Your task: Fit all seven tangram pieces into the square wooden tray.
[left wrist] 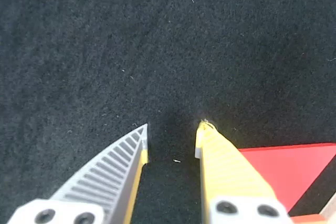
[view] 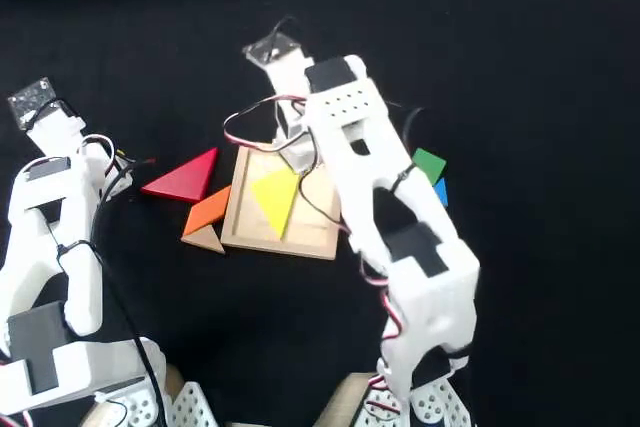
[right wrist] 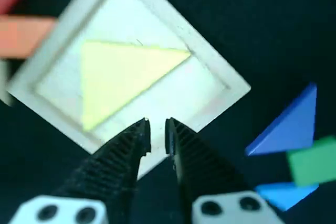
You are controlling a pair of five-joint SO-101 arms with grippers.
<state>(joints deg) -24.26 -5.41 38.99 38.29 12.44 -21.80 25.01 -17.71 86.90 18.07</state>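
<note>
The square wooden tray (view: 300, 238) lies mid-table with a yellow triangle (view: 275, 197) inside it. Left of it sit a red triangle (view: 185, 179), an orange piece (view: 208, 210) and a pale wooden triangle (view: 205, 239). A green piece (view: 429, 163) and a blue one (view: 441, 193) lie to the right. My right gripper (right wrist: 156, 125) hovers over the tray's rim (right wrist: 210, 61) beside the yellow triangle (right wrist: 115, 77), open by a narrow gap, holding nothing. My left gripper (left wrist: 173, 127) is open above bare cloth, next to the red triangle (left wrist: 286, 169).
Black cloth covers the table. In the right wrist view a blue triangle (right wrist: 289, 124), the green piece (right wrist: 312, 161) and a smaller blue triangle (right wrist: 286, 192) cluster off one tray corner. The right arm (view: 390, 217) covers the tray's right part.
</note>
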